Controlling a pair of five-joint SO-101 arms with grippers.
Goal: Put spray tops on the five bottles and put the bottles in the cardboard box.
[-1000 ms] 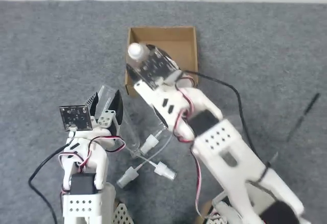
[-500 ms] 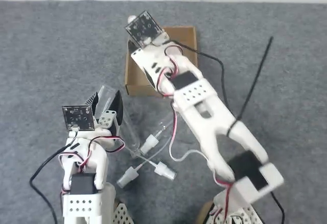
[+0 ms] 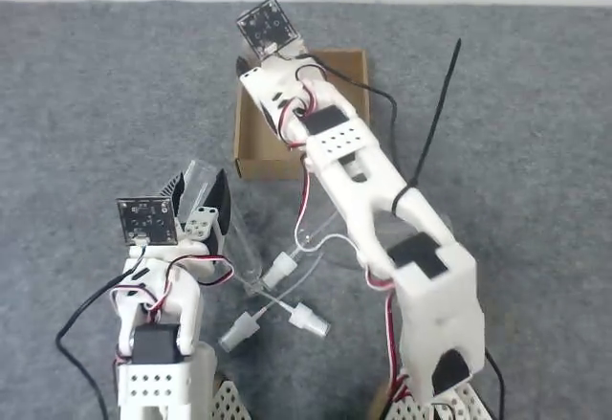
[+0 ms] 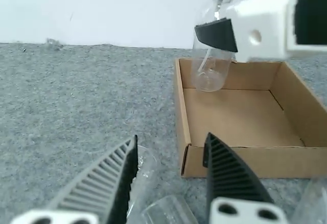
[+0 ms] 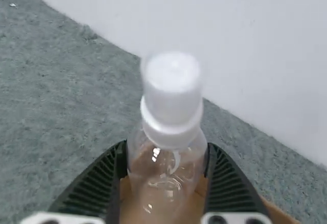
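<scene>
The cardboard box is sitting open on the grey surface. The right gripper is holding a clear bottle with a white spray top in its jaws, over the box's far corner. The left gripper is holding its jaws wide above loose bottles.

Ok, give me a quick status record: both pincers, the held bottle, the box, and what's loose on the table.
right pincer: shut on bottle
bottle: spray top on, held above the cardboard box
left pincer: open, low over clear bottles on the table
loose spray tops: three, lying between the arms
</scene>
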